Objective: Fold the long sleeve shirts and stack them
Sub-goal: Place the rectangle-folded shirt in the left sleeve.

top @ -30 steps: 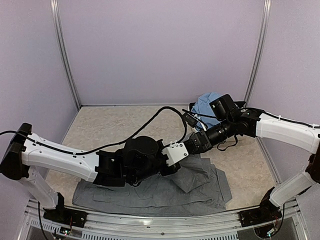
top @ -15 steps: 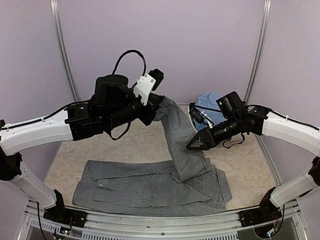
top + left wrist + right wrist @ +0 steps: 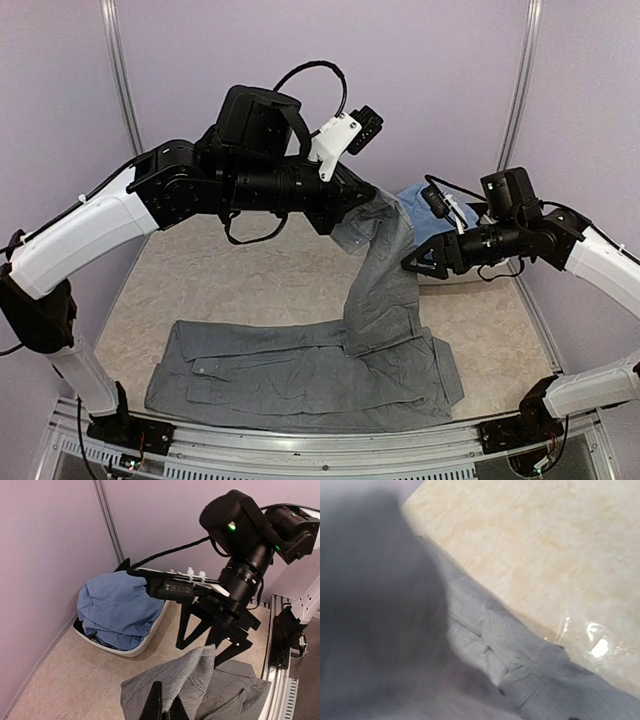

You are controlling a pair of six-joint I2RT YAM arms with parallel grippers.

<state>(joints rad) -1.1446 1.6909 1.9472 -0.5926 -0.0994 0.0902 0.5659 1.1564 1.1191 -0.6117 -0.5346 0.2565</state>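
Beige tabletop [image 3: 250, 285] has the grey shirt [image 3: 300, 375] barely folded, left gripper [image 3: 348, 212] clenched on its raised sleeve [image 3: 385, 275], right gripper [image 3: 412, 266] open alongside, blue shirt [image 3: 415, 210] bunched in the basin [image 3: 137, 651].

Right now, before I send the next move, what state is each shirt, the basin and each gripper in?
grey shirt: lying on the table, one sleeve lifted off it.
left gripper: shut on the grey shirt's sleeve, raised high.
right gripper: open, empty, beside the lifted sleeve.
blue shirt: bunched up, unfolded, in the basin.
white basin: upright in the far right corner.
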